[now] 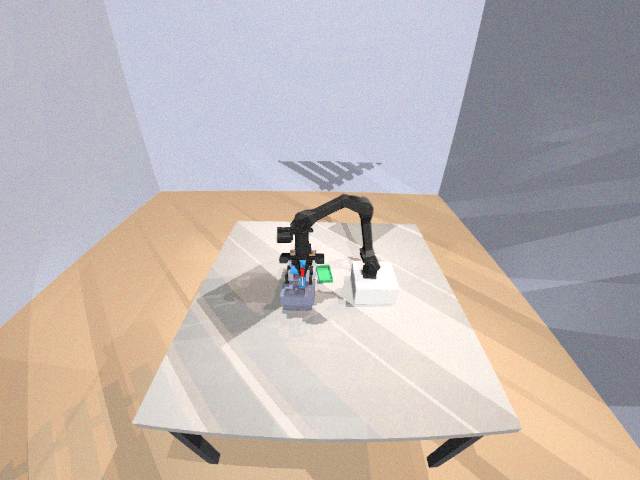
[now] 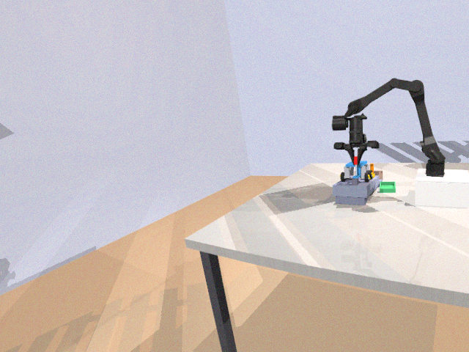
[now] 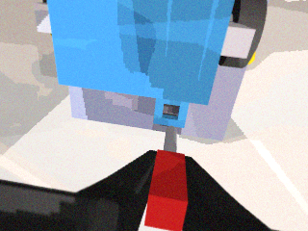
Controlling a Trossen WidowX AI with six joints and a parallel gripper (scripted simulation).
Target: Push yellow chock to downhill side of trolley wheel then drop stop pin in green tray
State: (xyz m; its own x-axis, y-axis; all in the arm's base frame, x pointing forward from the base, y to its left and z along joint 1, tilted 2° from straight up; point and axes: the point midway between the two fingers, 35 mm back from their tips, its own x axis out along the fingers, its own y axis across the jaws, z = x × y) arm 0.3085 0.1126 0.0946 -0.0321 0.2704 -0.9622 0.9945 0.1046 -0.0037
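Note:
My gripper [image 1: 302, 269] [image 2: 355, 161] [image 3: 168, 161] is shut on the red-headed stop pin [image 3: 166, 185] above the ramp's uphill end. In the wrist view the pin's grey shaft shows past the head, and the square hole in the blue tab shows open, so the pin appears out of it. The blue trolley [image 2: 364, 166] [image 3: 96, 48] stands on the grey-violet ramp [image 1: 297, 299] [image 2: 349, 190] [image 3: 207, 113]. The chock's orange handle [image 2: 371, 166] stands beyond a right-hand wheel; its contact with the wheel cannot be made out. The green tray [image 1: 324, 274] [image 2: 387, 190] shows no pin inside.
The white block [image 1: 374, 294] [image 2: 439, 193] under the arm's base stands to the right of the tray. The tray lies close beside the ramp, between it and the white block. A brownish block [image 2: 379, 174] shows behind the ramp.

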